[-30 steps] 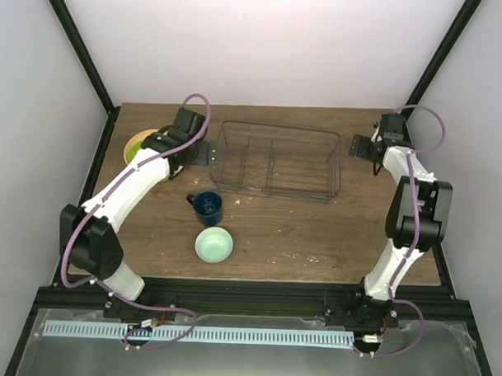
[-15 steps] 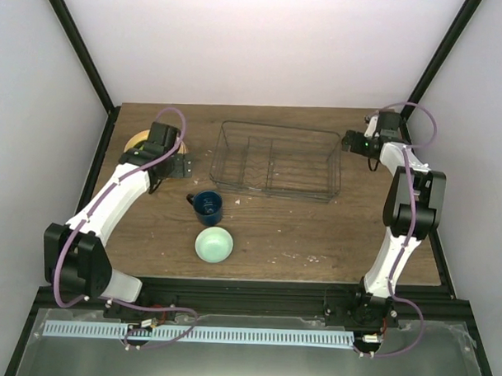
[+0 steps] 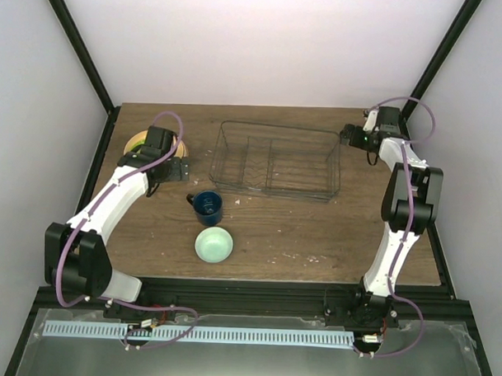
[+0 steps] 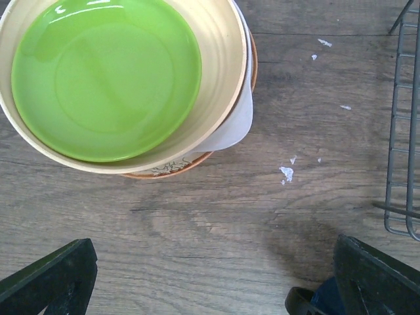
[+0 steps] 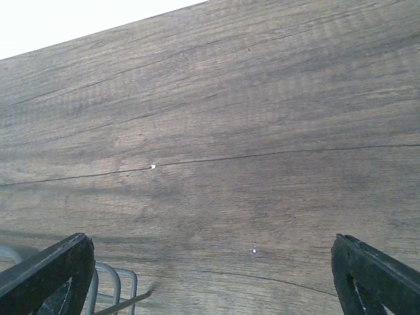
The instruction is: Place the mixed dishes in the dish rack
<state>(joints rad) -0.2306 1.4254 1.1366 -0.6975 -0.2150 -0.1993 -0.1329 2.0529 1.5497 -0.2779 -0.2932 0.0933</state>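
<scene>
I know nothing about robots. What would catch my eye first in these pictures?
The bright lime-green plate at the far left of the table stands out most, with the left gripper open near it. Next comes the empty wire dish rack at the middle back, with a dark blue mug and a pale mint bowl in front of it.

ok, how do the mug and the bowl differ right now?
The mug is dark blue; the bowl is pale mint. The mug has a handle, pointing left in the top view; the bowl has none. The bowl looks wider; the mug sits nearer the rack. Both stand mouth up on the table, outside the rack.
</scene>
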